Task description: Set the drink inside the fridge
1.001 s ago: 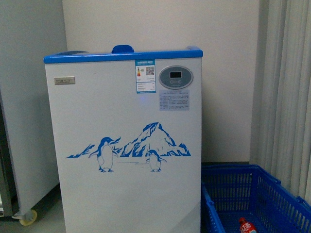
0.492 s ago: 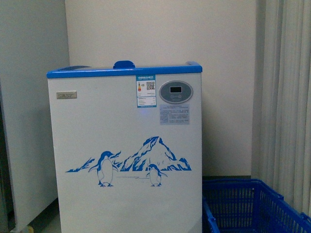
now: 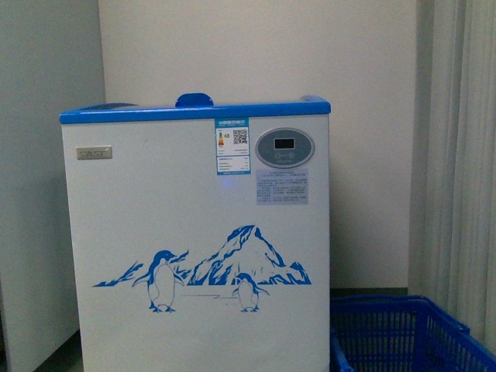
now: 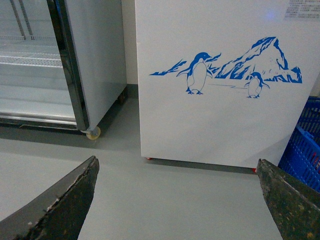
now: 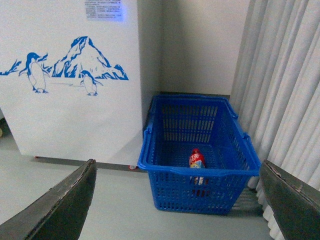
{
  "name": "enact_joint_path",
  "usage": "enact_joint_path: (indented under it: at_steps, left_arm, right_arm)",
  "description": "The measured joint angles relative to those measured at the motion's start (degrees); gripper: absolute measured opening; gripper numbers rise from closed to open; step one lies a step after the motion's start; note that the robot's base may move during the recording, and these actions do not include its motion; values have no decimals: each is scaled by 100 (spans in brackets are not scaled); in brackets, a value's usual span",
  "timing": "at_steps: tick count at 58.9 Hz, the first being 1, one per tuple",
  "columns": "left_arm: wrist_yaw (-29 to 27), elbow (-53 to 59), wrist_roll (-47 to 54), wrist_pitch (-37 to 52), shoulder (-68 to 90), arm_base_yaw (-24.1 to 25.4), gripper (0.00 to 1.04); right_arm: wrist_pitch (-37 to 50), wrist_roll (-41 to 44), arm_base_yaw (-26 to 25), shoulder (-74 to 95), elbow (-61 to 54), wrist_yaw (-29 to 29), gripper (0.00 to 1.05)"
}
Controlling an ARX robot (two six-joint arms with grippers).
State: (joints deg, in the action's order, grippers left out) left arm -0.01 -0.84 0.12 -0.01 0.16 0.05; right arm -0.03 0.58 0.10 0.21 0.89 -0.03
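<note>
My front camera faces the fridge (image 3: 194, 232) squarely, close up. Both wrist cameras sit low over the floor (image 4: 165, 200), sharing the fridge's penguin front; the right adds the crate (image 5: 170, 192).

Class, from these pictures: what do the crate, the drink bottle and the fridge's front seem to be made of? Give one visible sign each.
The crate looks like moulded plastic: uniform blue lattice walls. The drink seems a plastic bottle, red-capped, but shows too small to be sure. The fridge front is smooth and white, likely painted metal; the look leaves that open.
</note>
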Motion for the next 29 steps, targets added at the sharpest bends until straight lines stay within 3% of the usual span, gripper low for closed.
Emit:
enact_joint_path:
  at_steps: [29]
  left_arm:
    - [4,0,0,0,0,0,97]
  right_arm:
    - [0,0,0,0,0,0,97]
